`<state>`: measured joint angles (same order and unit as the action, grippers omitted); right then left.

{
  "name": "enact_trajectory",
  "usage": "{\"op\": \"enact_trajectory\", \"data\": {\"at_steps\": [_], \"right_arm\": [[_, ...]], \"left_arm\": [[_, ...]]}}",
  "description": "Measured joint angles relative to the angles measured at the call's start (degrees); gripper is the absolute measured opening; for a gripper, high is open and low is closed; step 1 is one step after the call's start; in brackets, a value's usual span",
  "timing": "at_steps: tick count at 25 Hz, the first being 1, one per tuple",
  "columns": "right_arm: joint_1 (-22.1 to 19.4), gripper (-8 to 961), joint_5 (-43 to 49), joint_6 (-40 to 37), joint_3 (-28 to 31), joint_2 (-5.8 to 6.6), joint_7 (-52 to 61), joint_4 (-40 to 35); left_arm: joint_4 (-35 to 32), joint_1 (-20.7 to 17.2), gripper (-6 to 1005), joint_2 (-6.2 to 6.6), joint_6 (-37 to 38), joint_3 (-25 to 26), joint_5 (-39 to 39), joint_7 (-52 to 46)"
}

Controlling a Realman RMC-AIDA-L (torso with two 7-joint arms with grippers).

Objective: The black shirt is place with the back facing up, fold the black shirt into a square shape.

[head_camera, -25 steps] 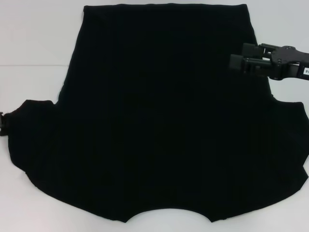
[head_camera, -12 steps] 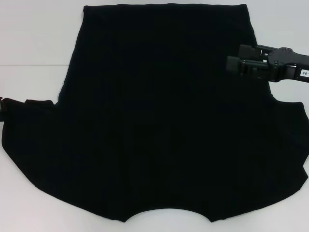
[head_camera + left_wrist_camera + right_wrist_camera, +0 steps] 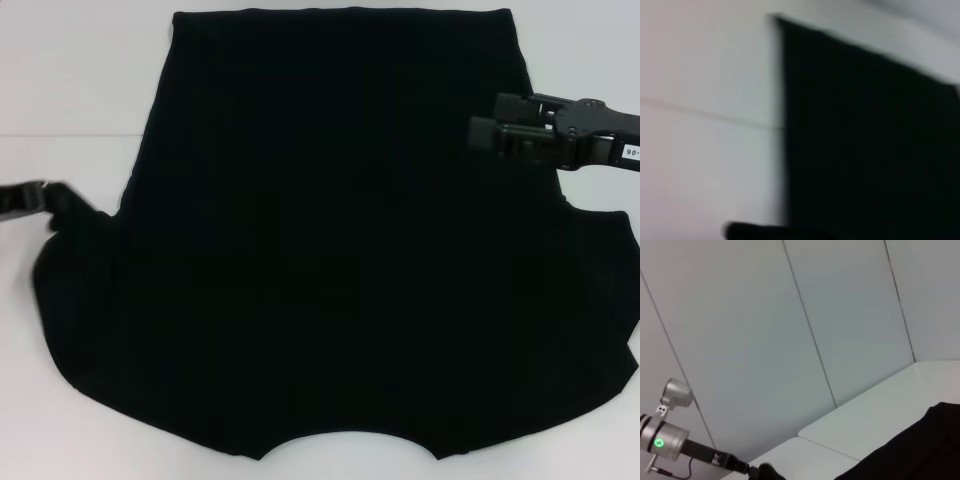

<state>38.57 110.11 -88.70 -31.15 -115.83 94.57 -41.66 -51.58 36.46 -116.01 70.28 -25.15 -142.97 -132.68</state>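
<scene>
black shirt flat on table | left gripper at sleeve, jaws unclear | right gripper jaws apart, empty

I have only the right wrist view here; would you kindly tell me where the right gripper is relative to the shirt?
Observer: In the head view, the right gripper hangs over the shirt's right side edge, between hem and sleeve.
Operator: Thank you. How does the shirt lie?
Observer: It is spread flat on the table, neckline nearest the robot, hem farthest, no lettering showing.
Operator: And the left gripper?
Observer: The left gripper is at the tip of the shirt's left sleeve.
</scene>
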Motion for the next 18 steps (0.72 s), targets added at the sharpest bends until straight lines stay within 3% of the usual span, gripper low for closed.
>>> {"op": "enact_trajectory", "data": {"at_steps": [4, 11, 14, 18], "right_arm": [[-0.56, 834, 0.0, -0.02, 0.02, 0.05, -0.05, 0.01], [-1.37, 834, 0.01, 0.19, 0.14, 0.39, -0.15, 0.1], [-1.52, 834, 0.01, 0.32, 0.33, 0.62, -0.15, 0.17], [-1.37, 833, 0.02, 0.28, 2.61, 0.93, 0.34, 0.02]], "left_arm": [[-0.25, 0.63, 29, -1.51, 5.71, -1.67, 7.15, 2.74], [0.75, 1.23, 29, -7.28, 4.54, -8.78, 13.18, 7.98], [3.49, 1.27, 30, -7.78, 4.5, -10.94, 15.87, 11.81], [4.61, 0.72, 135, -7.83, 6.7, -12.31, 19.6, 15.99]]}}
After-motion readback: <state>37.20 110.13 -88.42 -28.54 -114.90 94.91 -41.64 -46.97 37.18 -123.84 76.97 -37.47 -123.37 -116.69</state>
